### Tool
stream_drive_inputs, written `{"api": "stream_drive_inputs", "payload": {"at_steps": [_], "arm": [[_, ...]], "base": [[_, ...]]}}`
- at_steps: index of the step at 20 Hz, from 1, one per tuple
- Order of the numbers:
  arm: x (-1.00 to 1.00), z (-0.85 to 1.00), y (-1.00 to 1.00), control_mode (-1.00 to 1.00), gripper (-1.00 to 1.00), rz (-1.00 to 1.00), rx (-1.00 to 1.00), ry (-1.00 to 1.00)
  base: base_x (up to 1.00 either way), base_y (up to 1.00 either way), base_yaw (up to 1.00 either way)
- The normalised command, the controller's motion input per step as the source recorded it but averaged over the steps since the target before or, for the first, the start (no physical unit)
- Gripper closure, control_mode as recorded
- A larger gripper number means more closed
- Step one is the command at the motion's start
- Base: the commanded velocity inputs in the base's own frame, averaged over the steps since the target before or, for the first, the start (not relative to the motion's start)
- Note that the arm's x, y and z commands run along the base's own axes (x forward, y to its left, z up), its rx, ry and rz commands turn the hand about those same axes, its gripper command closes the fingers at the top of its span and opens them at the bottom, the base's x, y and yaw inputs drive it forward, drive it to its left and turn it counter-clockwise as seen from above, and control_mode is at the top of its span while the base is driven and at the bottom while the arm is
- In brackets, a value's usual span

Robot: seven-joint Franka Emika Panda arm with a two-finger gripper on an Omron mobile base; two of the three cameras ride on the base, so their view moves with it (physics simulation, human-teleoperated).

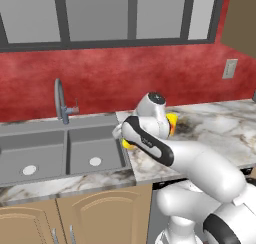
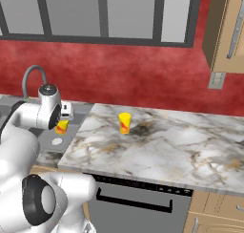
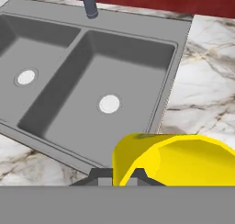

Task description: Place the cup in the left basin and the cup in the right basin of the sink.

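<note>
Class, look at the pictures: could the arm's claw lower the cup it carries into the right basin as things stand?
Probably yes. The claw holds a yellow cup near the sink's right edge, and the right basin beside it lies open, with only its drain inside.

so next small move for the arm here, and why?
Probably carry the held cup a little further over the right basin and lower it before opening. The hand view shows the yellow cup at the gripper, seemingly gripped, above the sink's right rim, not yet centred over the bowl. A second cup waits on the counter.
</note>
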Motion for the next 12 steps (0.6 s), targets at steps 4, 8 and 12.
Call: {"api": "stream_drive_inputs", "payload": {"at_steps": [4, 8, 12], "arm": [[-0.03, 0.05, 0.35, -1.00, 1.00, 0.08, 0.02, -0.10], [-0.05, 0.13, 0.39, -1.00, 1.00, 0.08, -0.02, -0.07], [-0.02, 0.20, 0.42, -1.00, 1.00, 0.02, -0.19, 0.00]], "base": [[0.00, 0.00, 0.00], [0.00, 0.00, 0.00], [0.00, 0.00, 0.00]]}}
